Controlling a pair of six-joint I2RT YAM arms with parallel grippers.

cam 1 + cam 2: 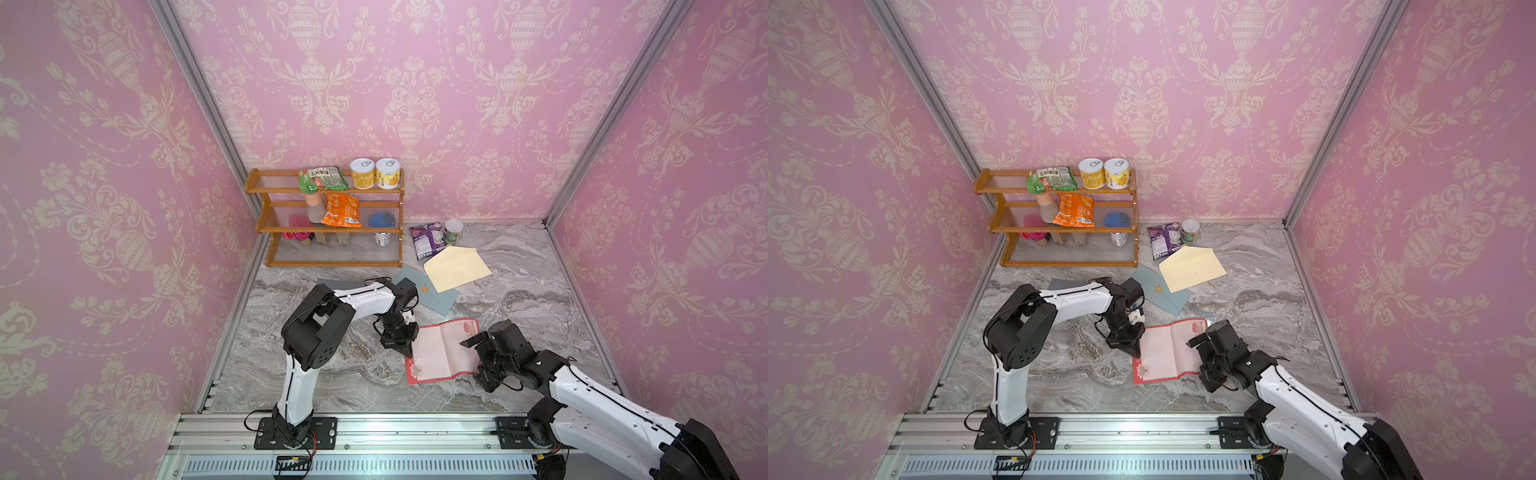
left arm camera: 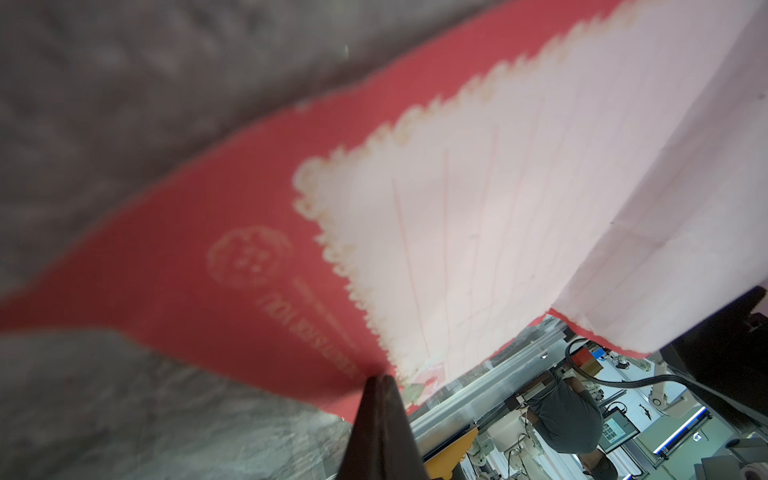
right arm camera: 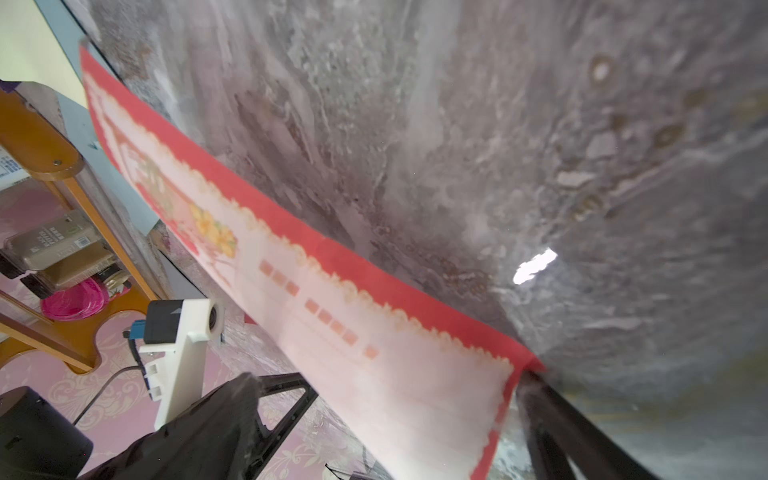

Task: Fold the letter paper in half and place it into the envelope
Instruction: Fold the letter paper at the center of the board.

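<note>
At the paper's (image 1: pixel 442 351) opposite edges: I'm pinching one with left gripper (image 1: pixel 409 353) shut, right gripper (image 1: pixel 475 359) gaping empty around the other. Folding's just starting, guessing right closes next.

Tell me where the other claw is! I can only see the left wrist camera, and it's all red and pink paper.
Observer: The right gripper is at the opposite side of the letter paper. Its jaws are open, with the paper's edge between them.
Operator: Is there an envelope anywhere?
Observer: Yes. A cream envelope lies beyond the paper, partly on top of a grey-blue envelope.
Operator: What's behind all that?
Observer: A wooden shelf stands against the back wall, with two yellow cans on its top level.
</note>
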